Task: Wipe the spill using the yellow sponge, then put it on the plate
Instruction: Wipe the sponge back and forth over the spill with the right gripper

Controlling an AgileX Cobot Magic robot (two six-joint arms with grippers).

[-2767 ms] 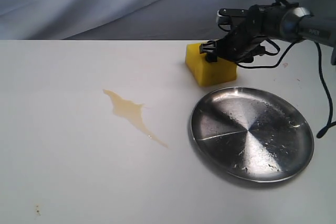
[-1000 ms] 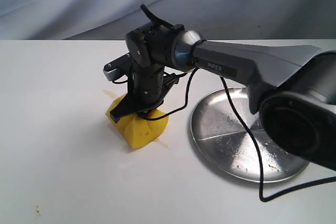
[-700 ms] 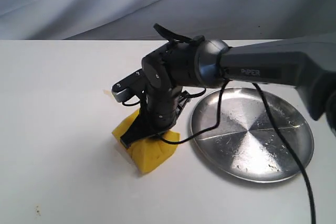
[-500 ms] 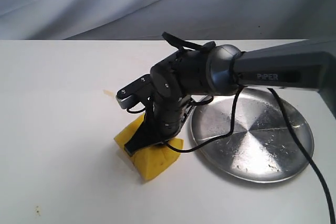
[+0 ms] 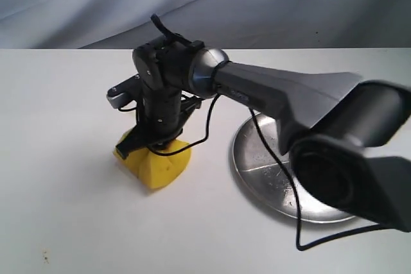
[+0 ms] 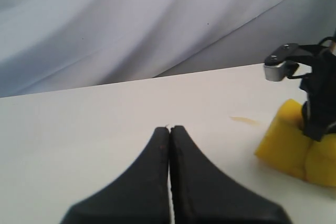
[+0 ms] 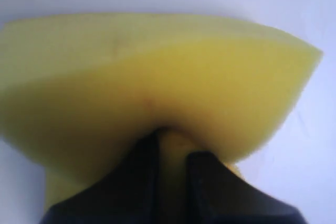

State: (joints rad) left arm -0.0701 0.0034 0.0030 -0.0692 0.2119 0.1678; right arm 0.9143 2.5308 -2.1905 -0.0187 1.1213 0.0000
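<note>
Nearest in the exterior view, the bare white worktop runs across the front. At about 3 o'clock from the middle of the scene lies the plate. Its right part is hidden behind the thick dark link of the right arm, and a black cable trails over it.

Further in, at about 9 o'clock from the plate and apart from its rim, the yellow sponge sits pressed onto the worktop. The right end effector comes down on it from above. The right wrist view shows that end effector pinching the sponge, its dark fingers sunk into a deep fold in the foam.

The left end effector has its two black fingers pressed together with nothing between them, and it hovers over bare worktop well apart from the sponge. In that view a small pale streak of the spill shows near the sponge, not touching it. The sponge and the arm hide the rest.

Furthest back, a grey-blue cloth hangs behind the worktop's far edge, from 9 to 3 o'clock.
</note>
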